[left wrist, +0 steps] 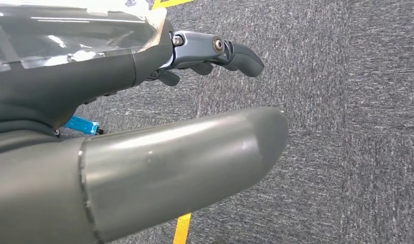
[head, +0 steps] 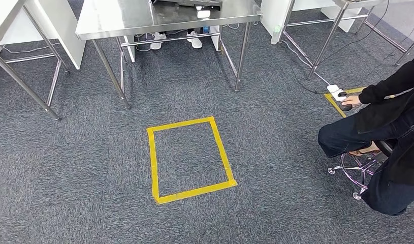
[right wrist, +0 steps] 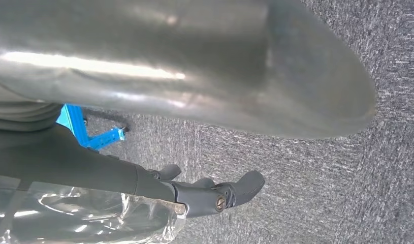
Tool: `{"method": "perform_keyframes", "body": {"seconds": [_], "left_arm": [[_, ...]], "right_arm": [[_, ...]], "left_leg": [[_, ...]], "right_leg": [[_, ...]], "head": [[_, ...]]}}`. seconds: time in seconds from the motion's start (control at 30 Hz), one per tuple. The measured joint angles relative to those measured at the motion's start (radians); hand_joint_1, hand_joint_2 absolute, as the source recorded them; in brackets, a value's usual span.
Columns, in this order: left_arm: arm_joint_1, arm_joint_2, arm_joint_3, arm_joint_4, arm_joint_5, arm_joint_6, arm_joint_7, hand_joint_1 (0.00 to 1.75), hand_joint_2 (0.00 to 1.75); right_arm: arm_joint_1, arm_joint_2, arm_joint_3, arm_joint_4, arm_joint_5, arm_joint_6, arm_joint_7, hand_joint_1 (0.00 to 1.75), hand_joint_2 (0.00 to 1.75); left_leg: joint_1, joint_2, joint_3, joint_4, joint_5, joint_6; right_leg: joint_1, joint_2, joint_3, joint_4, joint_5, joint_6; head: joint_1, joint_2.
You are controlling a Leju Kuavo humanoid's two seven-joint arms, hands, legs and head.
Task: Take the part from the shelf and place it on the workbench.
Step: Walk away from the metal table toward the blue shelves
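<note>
We see our left hand [left wrist: 194, 56] hanging over grey carpet [left wrist: 347, 127], fingers [left wrist: 245, 58] loosely extended, nothing held. Our right hand [right wrist: 204, 195] likewise, released, over carpet. No part lies near either hand. Ahead: yellow tape square [head: 189, 158], steel table [head: 159, 18], seated person [head: 387, 137] to our right

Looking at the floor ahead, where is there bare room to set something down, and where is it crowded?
Bare carpet lies inside the yellow tape rectangle and to its left, up to the steel table legs. The right side is crowded: a seated person on a wheeled stool, with cables beyond.
</note>
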Motion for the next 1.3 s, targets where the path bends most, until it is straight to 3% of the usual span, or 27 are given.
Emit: {"method": "perform_keyframes", "body": {"seconds": [0.27, 0.47, 0.6, 0.67, 0.73, 0.77, 0.8, 0.83, 0.9, 0.93, 1.0, 1.07, 1.13, 1.2, 1.23, 1.27, 1.3], "left_arm": [[0.0, 0.002, 0.0, 0.0, -0.007, 0.0, -0.002, 0.0, 0.0], [0.0, 0.008, 0.0, 0.0, -0.012, 0.0, -0.004, 0.0, 0.0], [0.0, 0.009, 0.0, 0.0, -0.013, 0.0, -0.006, 0.0, 0.0], [-0.001, 0.008, 0.0, 0.0, -0.013, 0.0, -0.007, 0.0, 0.0], [-0.001, 0.008, 0.001, 0.0, -0.013, 0.0, -0.007, 0.0, 0.0], [0.0, 0.007, 0.001, 0.0, -0.013, 0.0, -0.007, 0.0, 0.0], [0.0, 0.007, 0.001, 0.0, -0.013, 0.0, -0.007, 0.0, 0.0], [0.0, 0.006, 0.001, 0.0, -0.013, 0.0, -0.007, 0.0, 0.0], [0.0, 0.006, 0.001, 0.0, -0.013, 0.0, -0.007, 0.0, 0.0], [0.0, 0.007, 0.001, 0.0, -0.014, 0.0, -0.007, 0.0, 0.0], [-0.001, 0.01, 0.002, 0.0, -0.014, 0.0, -0.008, 0.0, 0.0], [-0.001, 0.01, 0.002, 0.0, -0.015, 0.0, -0.009, 0.0, 0.0], [-0.001, 0.01, 0.002, 0.0, -0.016, 0.0, -0.009, 0.0, 0.0], [0.0, 0.011, 0.002, 0.0, -0.016, 0.0, -0.009, 0.0, 0.0], [0.001, 0.011, 0.002, 0.0, -0.016, 0.0, -0.01, 0.0, 0.0], [0.002, 0.011, 0.002, 0.0, -0.016, 0.0, -0.01, 0.0, 0.0], [0.003, 0.012, 0.002, 0.0, -0.016, 0.0, -0.01, 0.0, 0.0]], "right_arm": [[-0.003, 0.0, -0.012, 0.0, -0.009, 0.001, -0.005, 0.0, 0.0], [-0.004, 0.003, -0.033, 0.0, -0.024, 0.011, -0.014, 0.0, 0.0], [-0.006, 0.004, -0.044, 0.0, -0.026, 0.017, -0.015, 0.0, 0.0], [-0.006, 0.004, -0.047, 0.0, -0.028, 0.018, -0.015, 0.0, 0.0], [-0.005, 0.005, -0.05, 0.0, -0.029, 0.019, -0.015, 0.0, 0.0], [-0.004, 0.004, -0.052, 0.0, -0.029, 0.019, -0.015, 0.0, 0.0], [-0.003, 0.004, -0.053, 0.0, -0.03, 0.019, -0.015, 0.0, 0.0], [-0.003, 0.003, -0.055, 0.0, -0.031, 0.019, -0.015, 0.0, 0.0], [-0.004, 0.002, -0.059, 0.0, -0.032, 0.019, -0.015, 0.0, 0.0], [-0.006, 0.003, -0.06, 0.0, -0.032, 0.019, -0.015, 0.0, 0.0], [-0.01, 0.006, -0.06, 0.0, -0.032, 0.02, -0.015, 0.0, 0.0], [-0.011, 0.006, -0.062, 0.0, -0.033, 0.021, -0.016, 0.0, 0.0], [-0.01, 0.006, -0.063, 0.0, -0.034, 0.021, -0.016, 0.0, 0.0], [-0.012, 0.007, -0.064, 0.0, -0.034, 0.021, -0.016, 0.0, 0.0], [-0.012, 0.007, -0.064, 0.0, -0.033, 0.021, -0.016, 0.0, 0.0], [-0.011, 0.008, -0.064, 0.0, -0.033, 0.021, -0.017, 0.0, 0.0], [-0.009, 0.008, -0.065, 0.0, -0.032, 0.021, -0.017, 0.0, 0.0]], "left_leg": [[-0.002, 0.0, -0.001, 0.0, 0.0, 0.0], [-0.008, -0.001, -0.011, 0.009, -0.001, 0.005], [-0.004, 0.004, -0.009, -0.005, 0.01, 0.018], [0.002, 0.013, -0.008, -0.018, 0.019, 0.027], [0.002, 0.023, -0.015, -0.018, 0.021, 0.028], [0.003, 0.029, -0.017, -0.017, 0.022, 0.027], [0.004, 0.036, -0.019, -0.016, 0.023, 0.025], [0.006, 0.044, -0.019, -0.015, 0.023, 0.022], [0.011, 0.059, -0.02, -0.006, 0.019, 0.009], [0.011, 0.066, -0.019, 0.001, 0.015, 0.0], [0.006, 0.08, -0.017, 0.009, 0.007, -0.016], [0.008, 0.092, -0.014, 0.01, 0.004, -0.027], [0.016, 0.063, -0.024, 0.042, -0.029, -0.036], [0.02, 0.014, -0.068, 0.147, -0.104, -0.041], [0.019, 0.002, -0.097, 0.216, -0.14, -0.04], [0.019, -0.003, -0.121, 0.272, -0.161, -0.038], [0.018, -0.005, -0.133, 0.299, -0.163, -0.034]], "right_leg": [[-0.001, 0.0, -0.003, 0.0, 0.0, 0.0], [-0.01, 0.0, 0.001, 0.0, 0.005, 0.007], [-0.011, 0.001, -0.009, 0.009, 0.001, 0.016], [-0.012, 0.002, -0.05, 0.085, -0.04, 0.014], [-0.016, 0.003, -0.119, 0.221, -0.098, 0.012], [-0.019, 0.003, -0.143, 0.272, -0.114, 0.017], [-0.023, 0.002, -0.149, 0.287, -0.113, 0.026], [-0.027, 0.0, -0.134, 0.259, -0.095, 0.038], [-0.037, -0.031, -0.06, 0.12, -0.04, 0.062], [-0.037, -0.049, -0.033, 0.062, -0.019, 0.065], [-0.034, -0.065, -0.019, 0.022, -0.008, 0.046], [-0.033, -0.044, -0.026, 0.027, -0.004, 0.021], [-0.035, -0.023, -0.027, 0.027, 0.003, 0.004], [-0.033, -0.002, -0.032, 0.028, 0.012, -0.01], [-0.029, 0.009, -0.037, 0.028, 0.014, -0.015], [-0.025, 0.021, -0.04, 0.029, 0.016, -0.017], [-0.021, 0.034, -0.041, 0.029, 0.017, -0.019]], "head": [[0.0, 0.0], [0.0, 0.0], [0.0, 0.0], [0.003, 0.0], [0.005, 0.0], [0.005, 0.0], [0.005, 0.0], [0.005, 0.0], [0.006, 0.0], [0.007, 0.0], [0.006, 0.0], [0.003, 0.0], [0.001, 0.0], [-0.001, 0.0], [-0.002, 0.0], [-0.003, 0.0], [-0.003, 0.0]]}}
